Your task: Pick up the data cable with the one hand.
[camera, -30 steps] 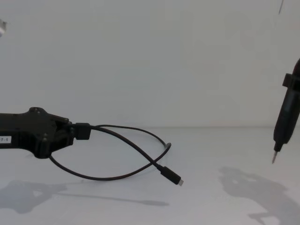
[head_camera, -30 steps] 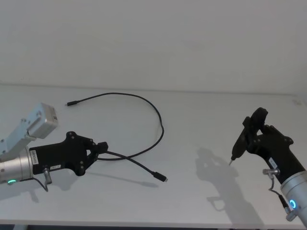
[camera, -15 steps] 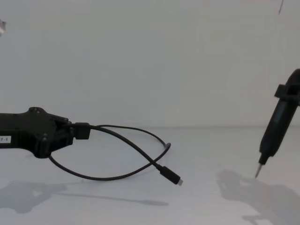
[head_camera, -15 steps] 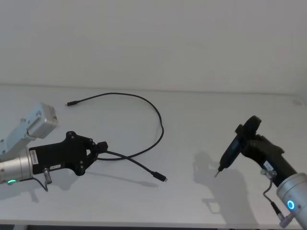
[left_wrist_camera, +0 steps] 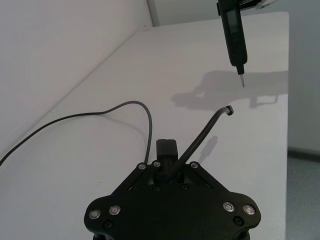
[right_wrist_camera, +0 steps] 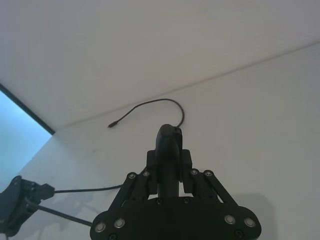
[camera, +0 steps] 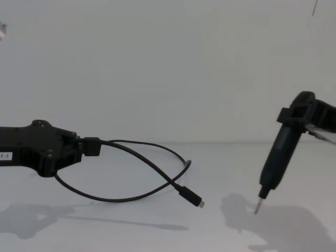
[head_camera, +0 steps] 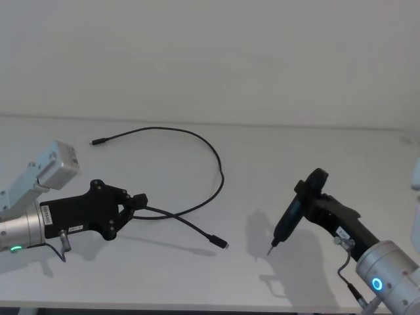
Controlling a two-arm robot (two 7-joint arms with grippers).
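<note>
My left gripper (head_camera: 139,199) comes in from the left edge of the head view, low in the frame. The silver wrist is nearest the edge, and the black body lies almost level, pointing toward the centre. In the chest view it reaches in from the left at mid-height and is held above the table (head_camera: 315,151), with its shadow on the surface below.

The table's far edge meets the wall across the upper middle of the head view, and its near edge runs along the bottom. There is bare white surface above my gripper and a wide bare stretch across the lower centre. My right gripper (head_camera: 289,220) is at the lower right, tilted, holding a black tool with its thin pointed tip aimed down close over the table. Its fingers are closed around the tool.

My left fingers are clenched on the data cable (head_camera: 216,157), pinching it at their tips. Two strands leave the grip and cross just to its right. One runs to the lower centre and ends in a plug (head_camera: 223,244); in the chest view that plug hangs clear of the table over its own shadow. The other sweeps in a wide loop up through the centre and back to the upper left, where the far plug (head_camera: 98,141) lies on the table, well apart from my fingers.
</note>
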